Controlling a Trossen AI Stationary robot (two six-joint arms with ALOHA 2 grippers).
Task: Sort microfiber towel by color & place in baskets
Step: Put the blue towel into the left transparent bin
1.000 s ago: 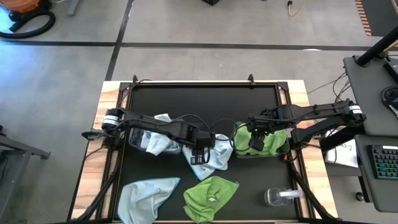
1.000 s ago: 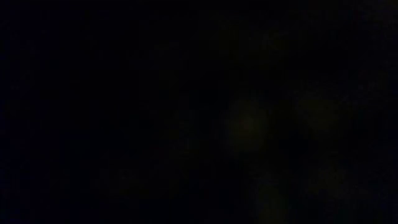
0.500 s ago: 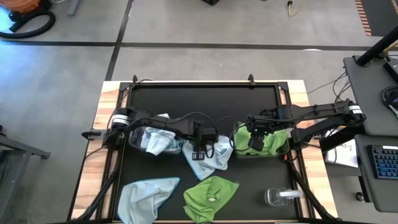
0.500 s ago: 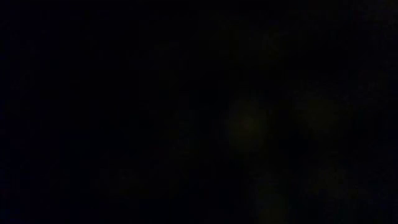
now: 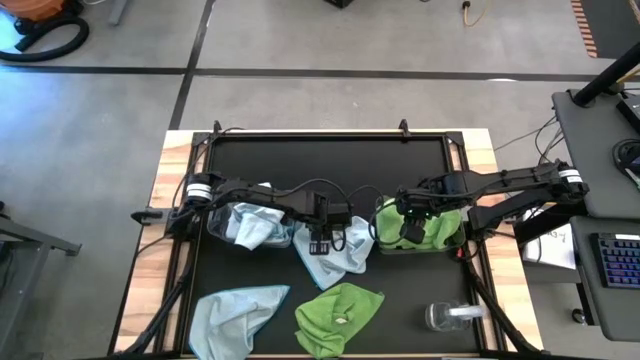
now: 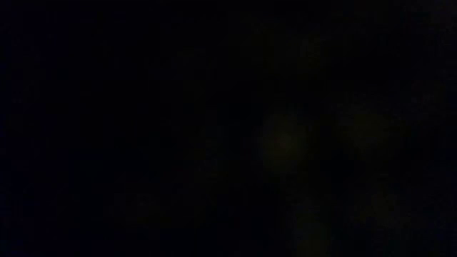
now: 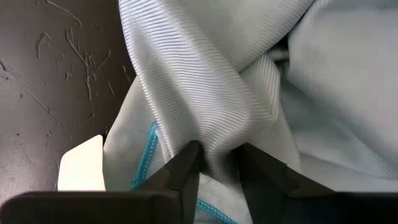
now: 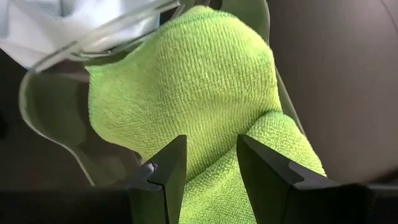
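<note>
A black mat covers the wood-edged table (image 5: 158, 180) on grey floor. The left end effector (image 7: 217, 163) pinches a pale blue towel (image 7: 205, 81) mid-table; the right end effector (image 8: 211, 163), fingers apart, hovers over a green towel (image 8: 193, 93) in its basket (image 8: 46, 112).

From above, the light is even and bright, the black table mat (image 5: 320, 170) matte with no glare, soft shadows under both arms. The low view is almost fully black, only faint murky patches. At the left wrist, the pale blue towel (image 7: 205, 81) is crisp, its ribs sharp. At the right wrist, the green towel (image 8: 186, 87) is sharp; the clear basket (image 8: 56, 106) glints along its rim.
</note>
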